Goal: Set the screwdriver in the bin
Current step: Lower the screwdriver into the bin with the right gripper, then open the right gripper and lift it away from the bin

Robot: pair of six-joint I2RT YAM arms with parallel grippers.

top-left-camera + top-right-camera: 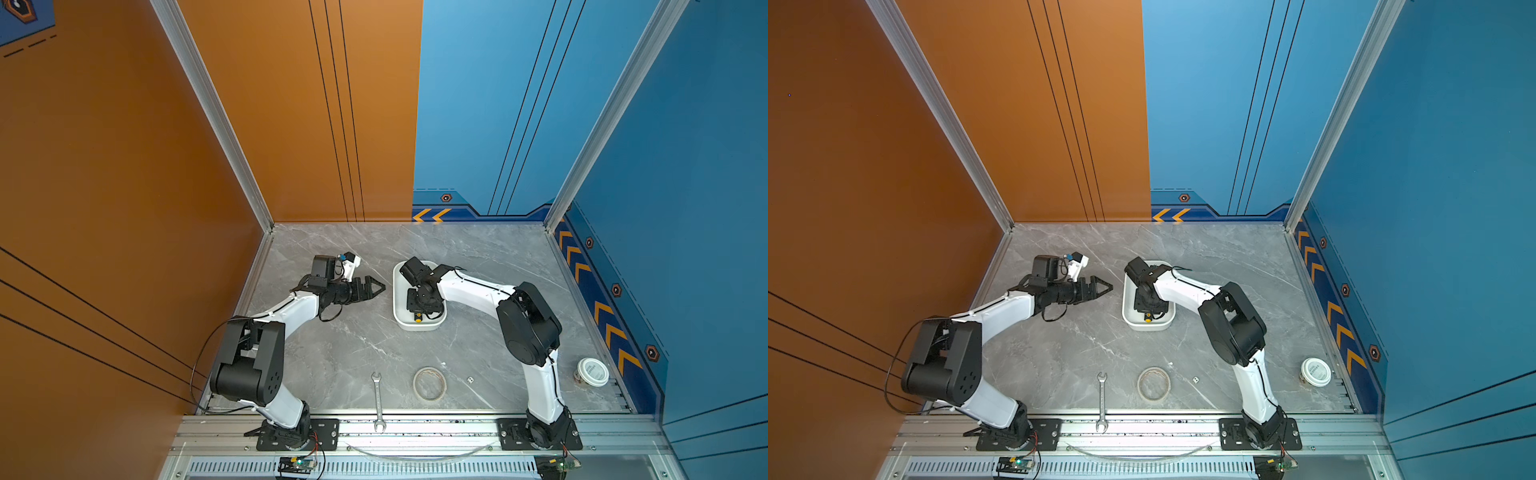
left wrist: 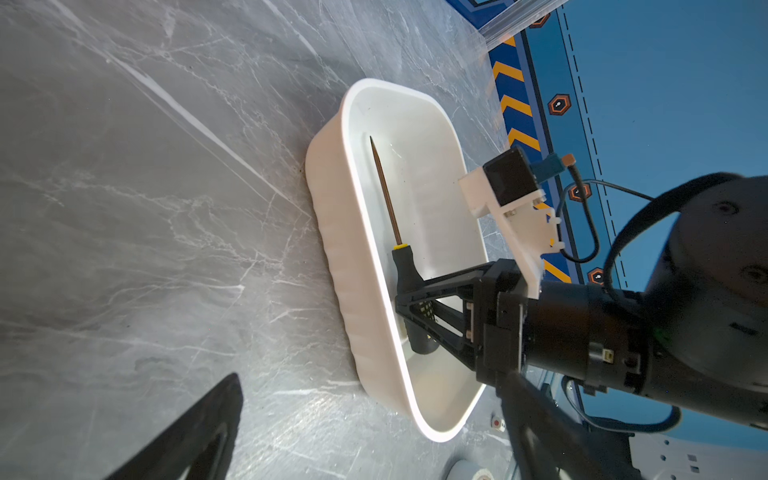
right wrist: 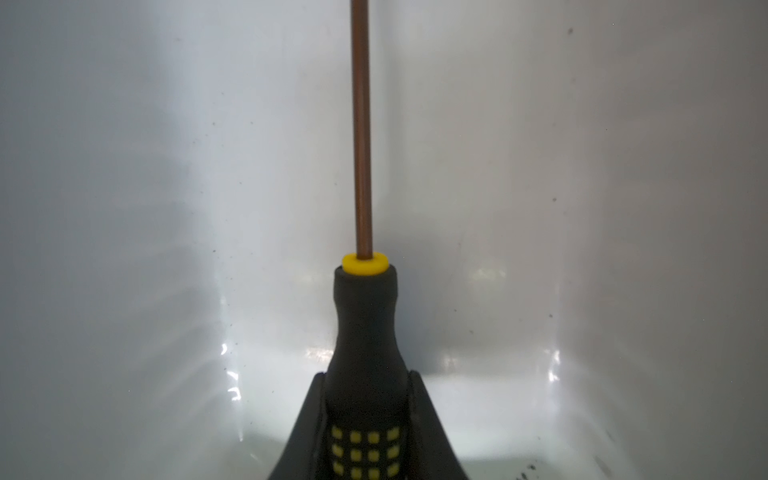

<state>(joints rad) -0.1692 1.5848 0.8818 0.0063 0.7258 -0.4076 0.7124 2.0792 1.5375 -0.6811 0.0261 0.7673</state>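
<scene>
Just below mid-frame in both top views, the bin point(image 1: 419, 327) sits on the grey worktop point(image 1: 332, 357) w/ the R hand point(image 2: 405, 308) dipped inside it. Task looks nearly done. The screwdriver point(image 2: 385, 195) is already w/in the bin walls, lying lengthwise about midway between the long walls. Its yellow cap end is toward the lower short wall in the top views. Can't tell if it rests on the bin floor or hangs just off it. Left to do, I'd judge: let go, then lift the R hand out.

R hand is narrow, clamped on the black handle at the yellow-dot section. The right wrist view shows a finger point(image 3: 309, 428) tight on each side, no gap. R arm's base is at lower right of frame, elbow raised, forearm running left to the bin. The wrist is bent so the hand points down into the tub.

L hand point(image 1: 376, 286) holds nothing. It sits just left of the bin, apart from it and pointing at it. Its jaws look spread wide in the left wrist view.

Wrench point(image 1: 378, 401) & tape roll point(image 1: 429, 383) lie near the worktop's lower edge, well apart from the bin.
</scene>
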